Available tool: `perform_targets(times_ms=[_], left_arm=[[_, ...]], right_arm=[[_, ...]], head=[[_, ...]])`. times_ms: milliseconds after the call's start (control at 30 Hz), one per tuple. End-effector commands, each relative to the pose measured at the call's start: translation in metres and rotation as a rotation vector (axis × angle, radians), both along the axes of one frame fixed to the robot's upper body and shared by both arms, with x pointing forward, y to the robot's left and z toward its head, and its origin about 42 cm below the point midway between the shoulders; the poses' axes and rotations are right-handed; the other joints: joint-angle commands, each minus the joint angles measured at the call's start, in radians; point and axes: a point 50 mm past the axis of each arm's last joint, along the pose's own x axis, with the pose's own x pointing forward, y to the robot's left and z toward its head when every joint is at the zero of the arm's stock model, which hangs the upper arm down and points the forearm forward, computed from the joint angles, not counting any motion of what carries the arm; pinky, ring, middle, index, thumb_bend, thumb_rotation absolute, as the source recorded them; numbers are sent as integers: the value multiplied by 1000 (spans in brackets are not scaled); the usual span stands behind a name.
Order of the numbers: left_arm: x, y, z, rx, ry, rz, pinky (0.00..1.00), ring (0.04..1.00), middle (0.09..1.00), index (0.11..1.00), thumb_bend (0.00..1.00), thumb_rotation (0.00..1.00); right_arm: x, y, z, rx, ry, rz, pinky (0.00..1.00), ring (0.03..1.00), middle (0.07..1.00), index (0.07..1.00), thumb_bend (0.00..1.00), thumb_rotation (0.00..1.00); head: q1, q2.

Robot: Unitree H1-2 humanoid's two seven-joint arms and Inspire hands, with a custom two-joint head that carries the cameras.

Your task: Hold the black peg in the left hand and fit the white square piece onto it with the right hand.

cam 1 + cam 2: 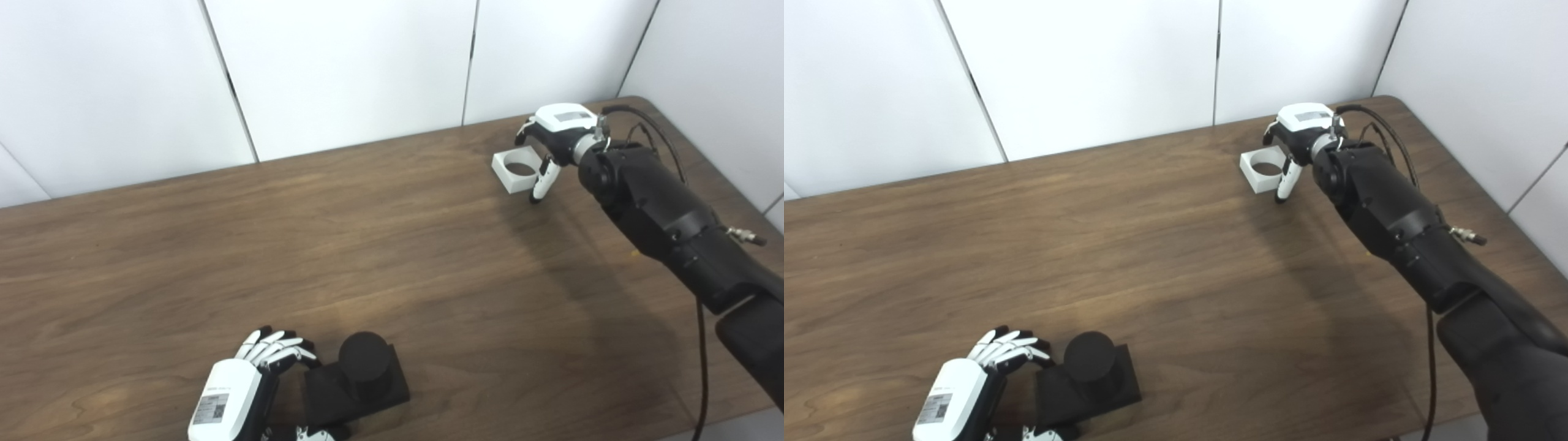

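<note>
The table (380, 245) spans the view, and the two pieces sit well apart on it. At the near edge stands the peg (357, 380), a black round post on a square base; it looks rigid and fairly solid, and that flat-sided base is probably the surest place to clamp. The left hand (245, 386) is at the base's left side, fingers curled around its corner, but I cannot tell if it truly grips yet. Near the far right corner lies the piece (518, 170), a white square with a round hole, likely light, stiff and smooth. The right hand (554, 144) hovers over it, fingers spread, nothing held; its outer walls look best for pinching.
</note>
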Motion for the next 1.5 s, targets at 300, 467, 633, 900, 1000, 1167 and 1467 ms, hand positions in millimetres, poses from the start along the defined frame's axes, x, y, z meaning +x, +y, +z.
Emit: perform_targets(times_ms=[300, 467, 633, 900, 1000, 1167, 1467], left_arm=[[-8, 4, -7, 49, 55, 10, 933, 828, 743, 485, 521, 45], [-8, 4, -7, 48, 50, 9, 924, 824, 741, 485, 521, 45], [-8, 3, -6, 45, 50, 11, 922, 824, 741, 485, 521, 45], [-8, 2, -5, 41, 52, 14, 931, 828, 744, 485, 520, 45], [-8, 2, -5, 42, 50, 14, 931, 828, 743, 485, 521, 45], [-7, 1, -5, 43, 50, 15, 932, 826, 743, 485, 521, 45], [-8, -1, -6, 37, 51, 12, 934, 830, 745, 485, 521, 45]], right_arm=[[11, 3, 24, -49, -78, 40, 921, 982, 935, 750, 825, 158], [11, 3, 23, -47, -79, 48, 915, 980, 931, 715, 814, 153], [10, 4, 22, -40, -87, 57, 911, 982, 926, 664, 803, 143], [6, 0, 17, -30, -144, 93, 858, 940, 857, 488, 526, 131], [4, 0, 16, -21, -154, 94, 856, 926, 834, 486, 523, 128], [3, -2, 13, -19, -160, 90, 844, 915, 821, 485, 522, 128], [-20, 20, 38, -49, -176, 197, 909, 933, 828, 486, 523, 132]], head=[[5, 1], [7, 1], [9, 1], [10, -1], [11, -3], [11, -7], [25, -5]])
